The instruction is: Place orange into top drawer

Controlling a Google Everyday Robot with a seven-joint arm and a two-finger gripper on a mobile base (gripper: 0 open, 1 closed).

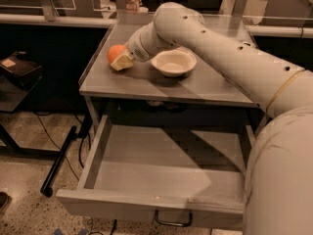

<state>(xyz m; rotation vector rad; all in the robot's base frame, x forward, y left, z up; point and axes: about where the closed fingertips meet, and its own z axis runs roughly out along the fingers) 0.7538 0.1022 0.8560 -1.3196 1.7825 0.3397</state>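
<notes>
The orange (114, 53) is at the left end of the grey tabletop (205, 86). My gripper (120, 58) is shut around it; one cream finger (122, 62) shows in front of the fruit, the other is hidden behind it. The orange rests on the surface. The top drawer (156, 168) is pulled wide open below the tabletop, its flat grey bottom bare, with the metal loop handle (172, 223) on its front.
A cream-white bowl (173, 62) stands on the tabletop just right of the gripper. My white arm (230, 58) crosses above the table's right side. A black bar and cables (58, 160) lie on the floor to the left.
</notes>
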